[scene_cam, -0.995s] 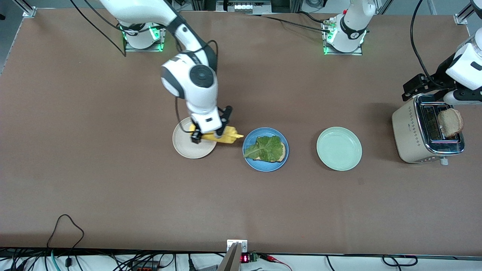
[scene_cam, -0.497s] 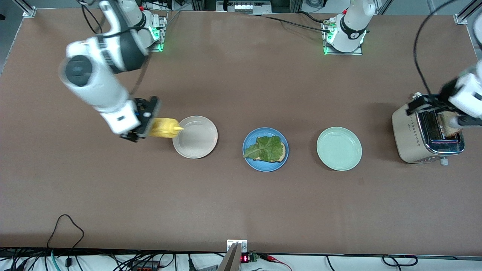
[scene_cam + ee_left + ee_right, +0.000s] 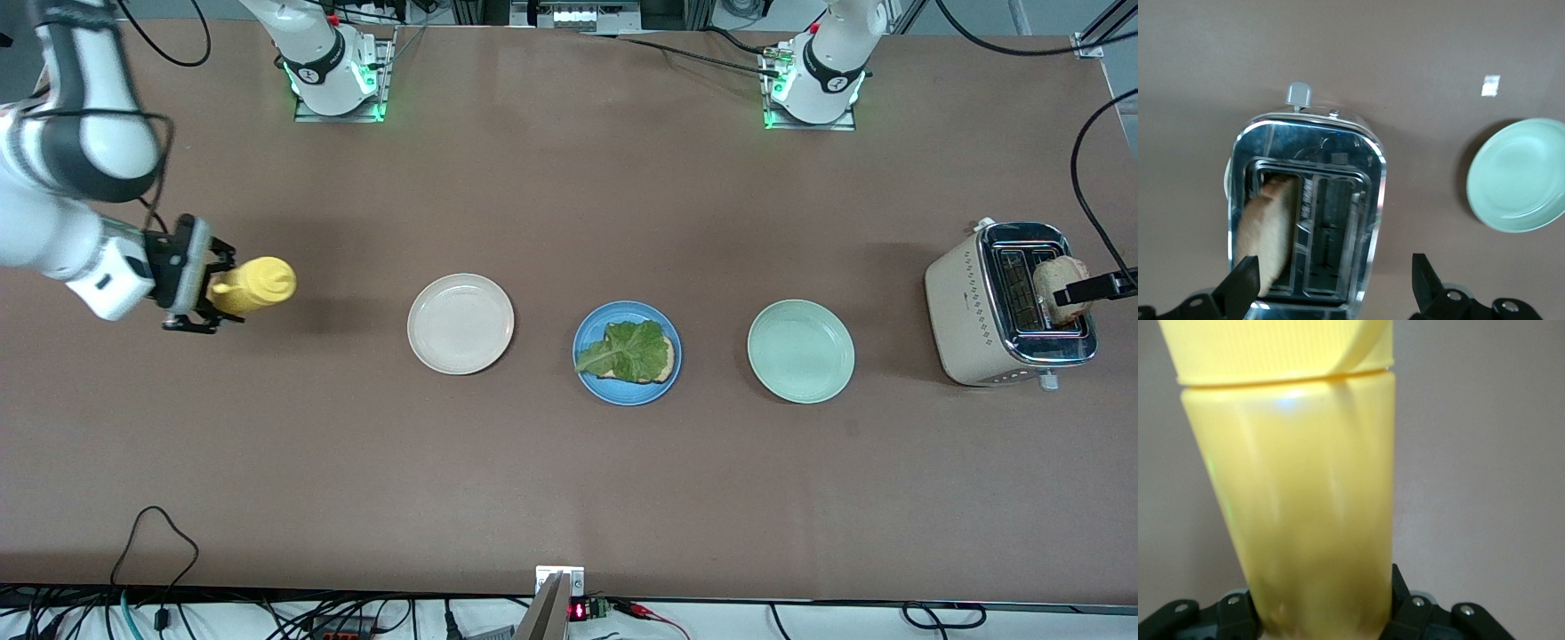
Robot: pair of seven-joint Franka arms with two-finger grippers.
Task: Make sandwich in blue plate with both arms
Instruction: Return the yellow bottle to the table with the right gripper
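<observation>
Front view: right gripper (image 3: 209,289), clamped on the yellow plastic squeeze bottle (image 3: 253,284), has retreated toward the table's edge; spread-fingered left gripper (image 3: 1331,283) hovers over the toaster's tan bread slice (image 3: 1058,284), destined for the round blue plate (image 3: 591,378).

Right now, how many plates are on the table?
3, in a row: the cream plate toward the right arm's end, the blue plate in the middle, the mint-green plate nearest the toaster.
</observation>
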